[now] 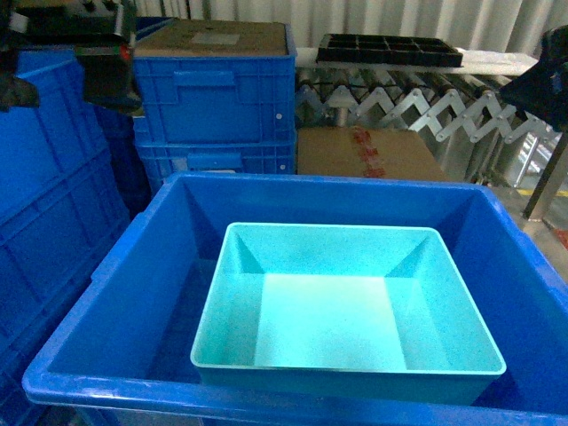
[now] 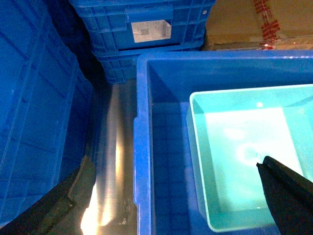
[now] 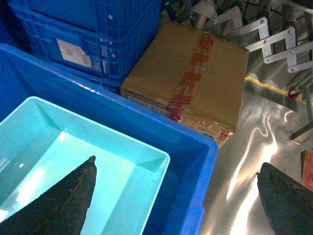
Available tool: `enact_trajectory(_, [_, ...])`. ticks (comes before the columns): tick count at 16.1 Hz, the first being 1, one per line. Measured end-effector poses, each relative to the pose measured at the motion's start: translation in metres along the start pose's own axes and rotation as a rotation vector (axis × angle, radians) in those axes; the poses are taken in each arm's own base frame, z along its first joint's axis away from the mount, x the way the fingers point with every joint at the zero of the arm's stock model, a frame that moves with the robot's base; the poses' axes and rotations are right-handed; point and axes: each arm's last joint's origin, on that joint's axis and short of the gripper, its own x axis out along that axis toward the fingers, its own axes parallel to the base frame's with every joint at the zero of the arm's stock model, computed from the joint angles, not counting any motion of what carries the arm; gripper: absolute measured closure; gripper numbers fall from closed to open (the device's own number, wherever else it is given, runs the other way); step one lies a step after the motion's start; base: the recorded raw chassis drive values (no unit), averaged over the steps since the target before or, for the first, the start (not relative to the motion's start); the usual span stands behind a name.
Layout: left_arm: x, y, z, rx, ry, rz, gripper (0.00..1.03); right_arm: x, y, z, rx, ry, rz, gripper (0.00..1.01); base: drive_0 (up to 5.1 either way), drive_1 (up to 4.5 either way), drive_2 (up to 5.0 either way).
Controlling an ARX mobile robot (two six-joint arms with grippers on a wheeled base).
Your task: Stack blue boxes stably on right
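Head view: a light-turquoise tub sits inside a larger royal-blue tub, resting on its floor, upright and open side up. The turquoise tub lies a little right of the middle, with a band of the blue floor showing on its left and its near wall close to the big tub's near rim. Behind stand ribbed dark-blue crates, one on another, with a brown sheet lying on top. More ribbed blue crates fill the left edge. A cardboard box with red tape sits behind the royal-blue tub, and past it runs an expanding roller conveyor with a black divided tray on it. Dark arm parts show at the top left and top right corners; no jaws can be made out here.

Left wrist view: the royal-blue tub has its left wall running down the middle, with the light-turquoise tub inside near that wall but apart from it. One dark finger hangs over the turquoise tub's inside, the other outside the blue tub over a shiny metal floor. The jaws are spread wide, grasping nothing.

Right wrist view: the light-turquoise tub has its far right corner tucked into the royal-blue tub. One finger is over the turquoise tub, the other over the metal floor. These jaws are also spread, holding nothing. The cardboard box stands just beyond the blue rim.
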Motion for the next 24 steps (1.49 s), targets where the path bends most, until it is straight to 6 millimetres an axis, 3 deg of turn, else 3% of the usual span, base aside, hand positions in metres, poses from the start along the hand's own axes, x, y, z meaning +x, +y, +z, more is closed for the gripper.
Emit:
enact_trajectory(2, [-0.035, 0.008, -0.015, -0.019, -0.012, 0.014, 0.05, -0.029, 0.011, 0.008, -0.019, -0.059, -0.008, 0.03, 0.0, 0.0, 0.0])
enact_trajectory(6, [-0.03, 0.009, -0.016, -0.03, -0.003, 0.021, 0.05, -0.024, 0.011, 0.004, -0.013, -0.039, -0.009, 0.03, 0.0, 0.0, 0.0])
enact_trajectory(7, [-0.03, 0.009, -0.016, -0.032, -0.005, 0.02, 0.05, -0.023, 0.012, 0.004, -0.005, -0.116, -0.072, 0.06, 0.0, 0.0, 0.0])
enact_trajectory(11, [-0.027, 0.01, -0.016, -0.028, -0.209, 0.044, 0.11, -0.029, 0.013, -0.004, 0.063, -0.228, -0.209, 0.17, 0.0, 0.0, 0.0])
enact_trajectory(12, [-0.031, 0.014, -0.035, -0.024, -0.399, 0.056, 0.24, -0.042, 0.018, -0.024, 0.139, -0.303, -0.279, 0.3, 0.0, 0.0, 0.0])
enact_trajectory(14, [-0.041, 0.026, -0.077, -0.034, -0.603, 0.077, 0.49, -0.067, 0.022, -0.051, 0.199, -0.379, -0.316, 0.56, 0.0, 0.0, 0.0])
enact_trajectory(17, [-0.058, 0.032, -0.115, -0.032, -0.67, 0.062, 0.88, -0.094, 0.029, -0.086, 0.211, -0.366, -0.282, 0.95, 0.0, 0.0, 0.0])
enact_trajectory(18, [-0.059, 0.034, -0.127, -0.033, -0.655, 0.066, 1.0, -0.102, 0.028, -0.096, 0.22, -0.36, -0.307, 0.99, 0.0, 0.0, 0.0])
enact_trajectory(21, [-0.071, 0.046, -0.153, -0.036, -0.665, 0.077, 1.01, -0.122, 0.039, -0.113, 0.22, -0.369, -0.301, 1.0, 0.0, 0.0, 0.0])
enact_trajectory(24, [-0.078, 0.044, -0.174, -0.032, -0.652, 0.063, 1.01, -0.136, 0.047, -0.127, 0.221, -0.364, -0.3, 1.0, 0.0, 0.0, 0.0])
